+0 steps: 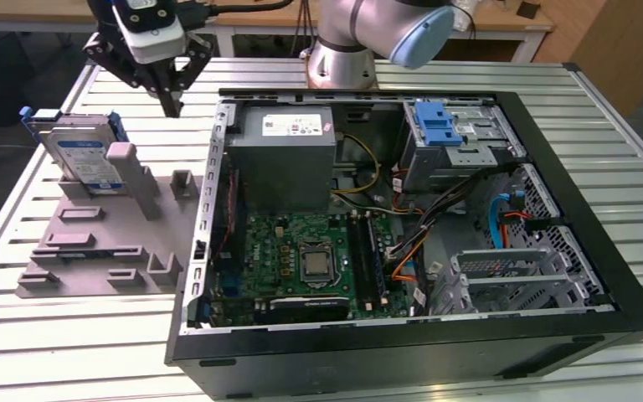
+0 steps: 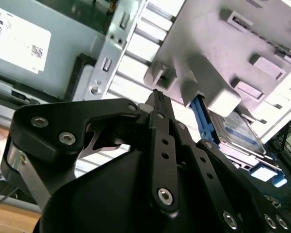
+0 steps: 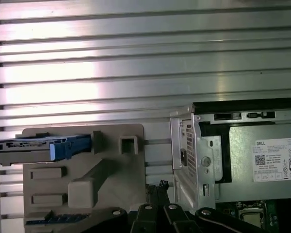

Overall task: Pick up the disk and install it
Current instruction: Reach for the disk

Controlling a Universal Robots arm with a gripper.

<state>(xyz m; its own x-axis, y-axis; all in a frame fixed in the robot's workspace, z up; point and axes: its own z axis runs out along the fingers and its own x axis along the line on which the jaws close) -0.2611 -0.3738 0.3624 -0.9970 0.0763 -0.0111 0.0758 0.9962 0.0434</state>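
Observation:
The disk (image 1: 79, 151), a silver drive with a white-and-blue label in a blue caddy, stands upright on its edge in a grey holder (image 1: 98, 243) at the exterior view's left. My gripper (image 1: 172, 107) hangs above the table between the holder and the open computer case, to the right of the disk and apart from it. Its black fingers are shut together with nothing between them. In the second wrist view the disk (image 2: 237, 128) lies beyond the fingertips (image 2: 157, 97). In the first wrist view the disk (image 3: 39, 145) shows edge-on in the holder (image 3: 106, 165).
The open computer case (image 1: 411, 335) lies on the slatted metal table (image 1: 76, 352), with a grey power supply (image 1: 282, 159), a motherboard (image 1: 305, 260) and a drive cage with a blue latch (image 1: 439, 126). The arm's base (image 1: 344, 50) stands behind the case.

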